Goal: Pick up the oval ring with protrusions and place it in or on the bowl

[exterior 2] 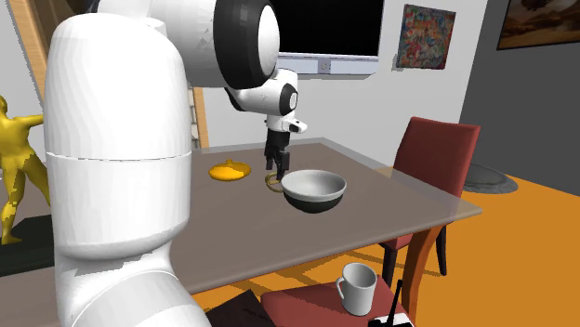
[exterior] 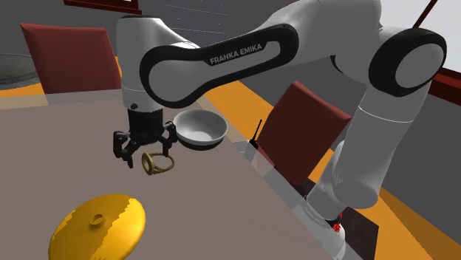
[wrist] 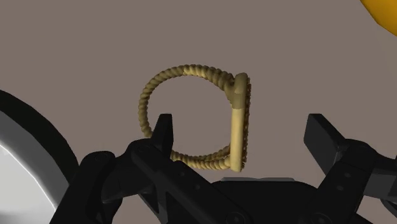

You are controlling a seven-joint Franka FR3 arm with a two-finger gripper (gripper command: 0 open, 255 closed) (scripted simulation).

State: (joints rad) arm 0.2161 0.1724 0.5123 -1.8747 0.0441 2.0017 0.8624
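One yellow-orange domed lid (exterior: 96, 225) lies at the lower left of the shoulder view, on the grey-brown desk (exterior: 59, 140). Right of it and higher, at centre left, the gripper (exterior: 145, 151) points down at the desk with its fingers wide apart, clasping nothing. The ring (exterior: 157, 162) is gold, with a twisted rope-like band and a flat oval face. It rests on the desk directly under the fingertips. Whether a finger touches it cannot be told in this view. Just right of the gripper stands the bowl (exterior: 199, 127), white inside and dark outside, apart from the ring and near the desk's edge. A dark red chair (exterior: 303, 125) stands beyond that edge at centre right.

Second exterior view: a yellow figurine (exterior 2: 14, 158) stands at the left edge, and the white arm (exterior 2: 121, 186) covers the left foreground. At centre, the lid (exterior 2: 230, 170) lies left of the gripper (exterior 2: 276, 169), which hangs over the ring (exterior 2: 272, 184). The bowl (exterior 2: 314, 190) sits just right of both. A white mug (exterior 2: 356, 286) stands on a chair seat at the lower right.

Wrist view: the ring (wrist: 191, 118) lies on the desk between the two spread fingers (wrist: 162, 130), closer to one than the other. Its oval face is near the midline of the gripper (wrist: 240, 127). The bowl (wrist: 16, 172) shows beside the nearer finger.
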